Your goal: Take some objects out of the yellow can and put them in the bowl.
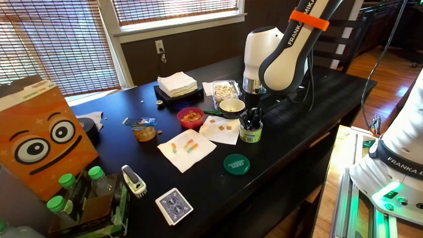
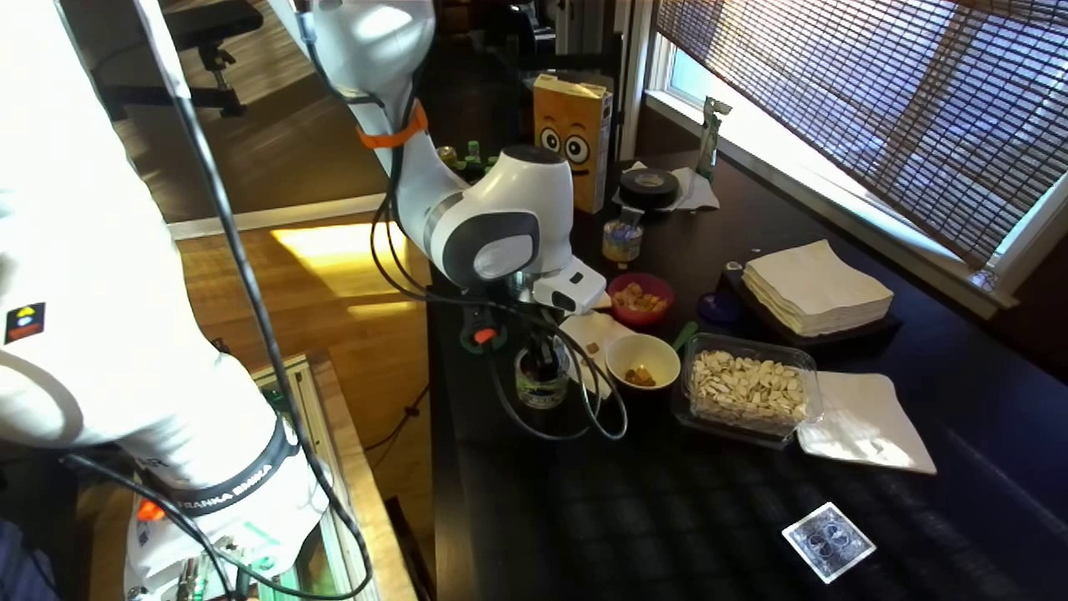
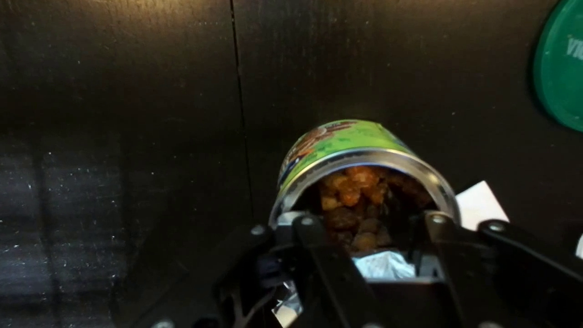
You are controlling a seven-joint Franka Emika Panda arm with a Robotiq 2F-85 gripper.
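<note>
The green can [image 1: 250, 135] stands upright on the dark table. It also shows in an exterior view [image 2: 541, 391] and, with its green side and metal rim, in the wrist view [image 3: 360, 141]. Inside it are several orange and brown pieces [image 3: 350, 187]. My gripper [image 3: 368, 223] points down into the can's mouth, its fingers spread apart. Its fingertips are hidden in the can and by the linkages; I see nothing held between them. The cream-white bowl [image 1: 228, 104] stands close beside the can. In an exterior view the bowl [image 2: 651, 349] holds a few brown-orange pieces.
The flat green lid [image 1: 237, 164] lies near the table's edge. White napkins [image 1: 188, 148] bear several small pieces. A pink bowl [image 1: 190, 122] and a clear box of pale seeds [image 2: 747, 392] stand near the cream bowl. A loose cable [image 2: 617, 417] hangs beside the can.
</note>
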